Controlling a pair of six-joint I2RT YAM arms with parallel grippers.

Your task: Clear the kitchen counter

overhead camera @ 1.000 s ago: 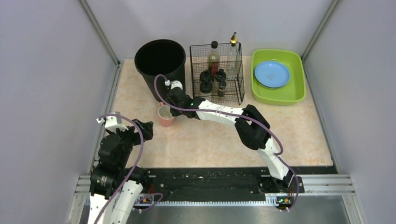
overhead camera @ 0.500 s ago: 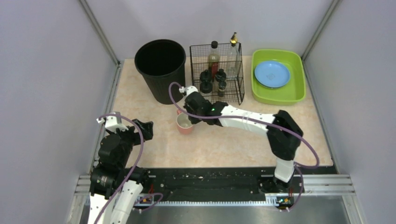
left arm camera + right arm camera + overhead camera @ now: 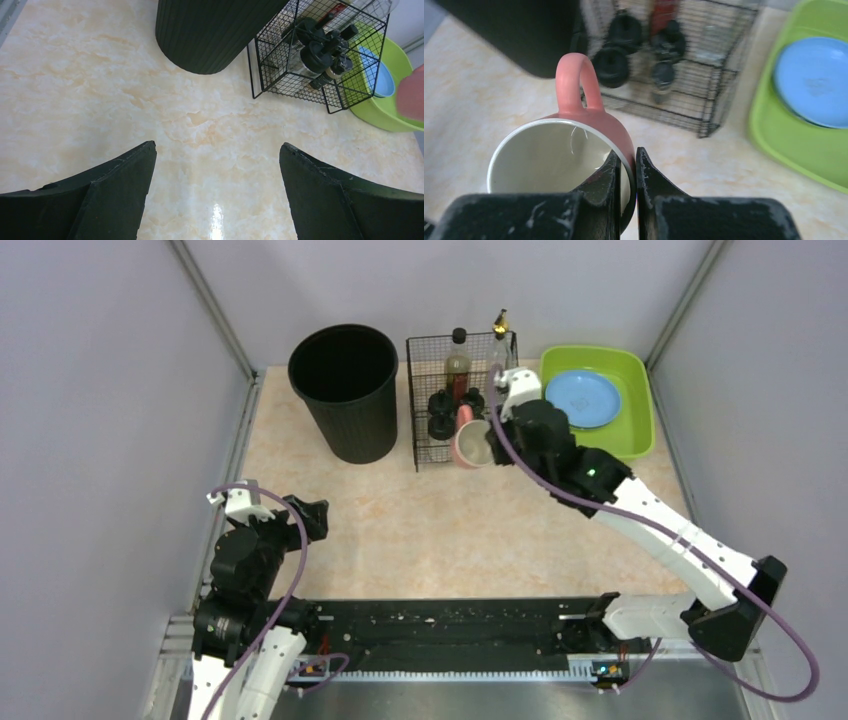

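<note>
My right gripper [image 3: 497, 443] [image 3: 628, 160] is shut on the rim of a pink mug [image 3: 467, 443] [image 3: 574, 150] with a white inside, one finger inside the rim and one outside. It holds the mug in the air above the beige kitchen counter [image 3: 450, 530], in front of the black wire rack [image 3: 463, 395] and left of the lime-green tray [image 3: 600, 440]. The mug's edge shows at the right in the left wrist view [image 3: 412, 95]. My left gripper [image 3: 305, 515] [image 3: 215, 150] is open and empty, low over the counter [image 3: 100, 100] at the near left.
A black ribbed bin [image 3: 345, 390] [image 3: 215, 30] stands at the back left. The wire rack [image 3: 320, 55] [image 3: 664, 65] holds bottles and black-capped jars. The green tray [image 3: 799, 125] holds a blue plate [image 3: 582, 398] [image 3: 814, 80]. Grey walls surround the counter; a black rail [image 3: 450, 625] runs along the front.
My right arm has carried the pink mug from beside the black bin up and to the right, to in front of the wire rack near the green tray. The left arm has not moved.
</note>
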